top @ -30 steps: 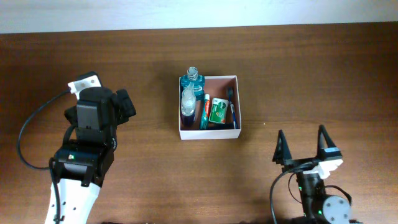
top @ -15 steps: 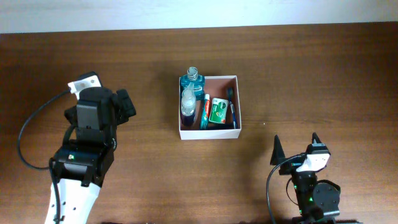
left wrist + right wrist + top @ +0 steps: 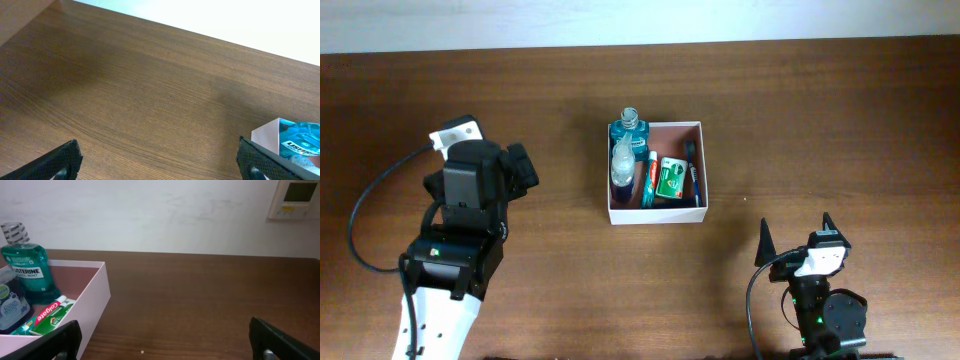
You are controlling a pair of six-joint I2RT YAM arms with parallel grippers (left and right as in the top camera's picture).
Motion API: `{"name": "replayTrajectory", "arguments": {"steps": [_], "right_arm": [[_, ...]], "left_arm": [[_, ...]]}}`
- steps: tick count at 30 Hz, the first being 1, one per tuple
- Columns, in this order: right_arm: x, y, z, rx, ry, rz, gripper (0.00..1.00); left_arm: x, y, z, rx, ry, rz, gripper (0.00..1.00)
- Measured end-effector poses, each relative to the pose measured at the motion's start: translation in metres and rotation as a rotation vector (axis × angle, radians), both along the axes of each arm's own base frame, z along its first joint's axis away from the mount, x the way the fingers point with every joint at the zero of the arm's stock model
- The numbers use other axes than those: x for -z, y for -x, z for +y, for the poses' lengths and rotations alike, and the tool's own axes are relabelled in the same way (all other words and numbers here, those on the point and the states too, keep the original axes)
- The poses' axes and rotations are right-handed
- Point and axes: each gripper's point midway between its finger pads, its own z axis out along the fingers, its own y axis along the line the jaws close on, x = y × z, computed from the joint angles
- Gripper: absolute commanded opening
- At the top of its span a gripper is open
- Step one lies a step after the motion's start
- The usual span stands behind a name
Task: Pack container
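Observation:
The container (image 3: 704,168) is a square white-walled box with a pinkish inside, at the table's middle. In it lie a teal mouthwash bottle (image 3: 630,130), a clear bottle (image 3: 621,165), a toothpaste tube (image 3: 648,180), a green packet (image 3: 670,178) and a dark toothbrush (image 3: 693,175). The container also shows in the right wrist view (image 3: 95,292) and its corner in the left wrist view (image 3: 265,137). My left gripper (image 3: 162,162) is open and empty, left of the container. My right gripper (image 3: 798,240) is open and empty, near the front right, well clear of the container.
The brown wooden table (image 3: 820,120) runs to a white wall at the back. A white wall panel (image 3: 297,197) shows in the right wrist view. The left arm's cable (image 3: 365,215) loops over the table's left side.
The right arm lowered and tilted its gripper from one second ago and has held still since. The left arm and the container's contents have not moved.

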Motion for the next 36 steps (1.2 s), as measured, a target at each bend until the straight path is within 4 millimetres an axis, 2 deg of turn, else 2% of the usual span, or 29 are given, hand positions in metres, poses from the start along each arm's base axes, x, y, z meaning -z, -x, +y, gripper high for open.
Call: {"name": "replayTrajectory", "arguments": {"steps": [32,36], "right_arm": [[0.000,0.000,0.000,0.000,0.011,0.000,0.99],[0.000,0.000,0.000,-0.001,0.011,0.000,0.99]], "left_arm": [[0.000,0.000,0.000,0.000,0.000,0.000,0.99],[-0.012,0.009,0.001,0.000,0.007,-0.040,0.99]]}}
